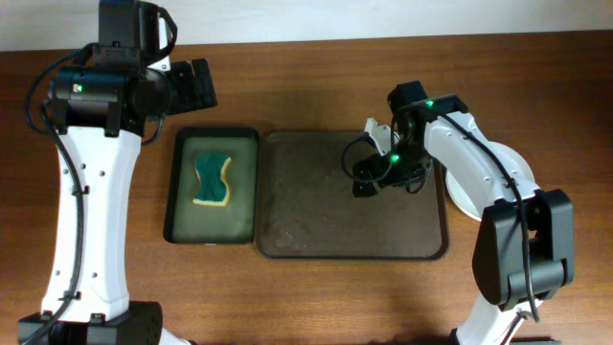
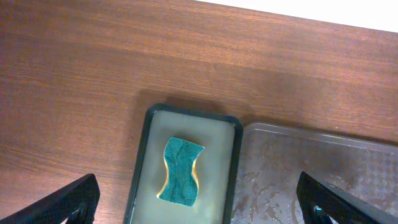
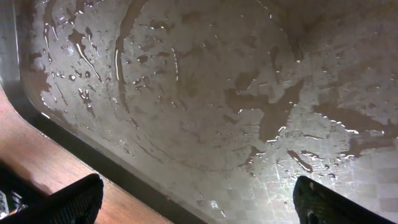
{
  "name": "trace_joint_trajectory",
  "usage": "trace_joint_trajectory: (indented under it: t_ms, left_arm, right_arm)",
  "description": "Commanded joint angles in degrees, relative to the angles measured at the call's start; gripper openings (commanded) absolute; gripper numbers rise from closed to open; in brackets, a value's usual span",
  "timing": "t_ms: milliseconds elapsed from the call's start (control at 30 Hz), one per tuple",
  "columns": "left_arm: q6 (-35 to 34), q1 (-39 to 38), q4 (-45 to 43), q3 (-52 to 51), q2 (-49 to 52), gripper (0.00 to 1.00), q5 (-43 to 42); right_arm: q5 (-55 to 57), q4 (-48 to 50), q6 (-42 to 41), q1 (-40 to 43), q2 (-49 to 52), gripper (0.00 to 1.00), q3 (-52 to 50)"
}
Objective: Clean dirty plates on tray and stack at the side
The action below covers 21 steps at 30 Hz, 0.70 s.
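Observation:
The dark brown tray (image 1: 306, 206) lies mid-table, wet and with no plates on it; it also shows in the left wrist view (image 2: 311, 168) and the right wrist view (image 3: 217, 93). White plates (image 1: 462, 199) sit on the table right of the tray, mostly hidden under my right arm; I cannot tell how many. My right gripper (image 1: 366, 182) (image 3: 199, 202) is open and empty, low over the tray's right half near its rim. My left gripper (image 1: 199, 84) (image 2: 199, 208) is open and empty, high above the table behind the black tray.
A narrow black tray (image 1: 182, 206) with a greenish inside lies left of the brown tray and holds a teal and yellow sponge (image 1: 213, 179) (image 2: 180, 170). Bare wooden table (image 1: 316, 86) surrounds both trays.

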<state>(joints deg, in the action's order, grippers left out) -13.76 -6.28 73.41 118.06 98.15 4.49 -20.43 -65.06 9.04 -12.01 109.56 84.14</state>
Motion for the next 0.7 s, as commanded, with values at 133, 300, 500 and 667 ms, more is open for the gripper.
trace_joint_trajectory:
  t_ms: [133, 300, 500, 667]
  left_arm:
    - [-0.52, 0.07, -0.09, -0.15, 0.28, 0.99, -0.02]
    - [-0.52, 0.07, -0.09, -0.15, 0.28, 1.0, -0.02]
    - [-0.52, 0.02, -0.09, -0.15, 0.28, 0.99, -0.09]
    - [-0.52, 0.07, -0.09, -0.15, 0.28, 0.99, -0.04]
  right_arm:
    - [0.74, 0.22, 0.39, -0.09, -1.42, 0.98, 0.81]
    - [0.76, 0.46, 0.39, -0.07, -1.42, 0.98, 0.81]
    - [1.2, 1.03, 0.39, -1.7, -5.77, 0.98, 0.46]
    - [1.53, 1.05, 0.39, -4.74, -23.52, 0.98, 0.46]
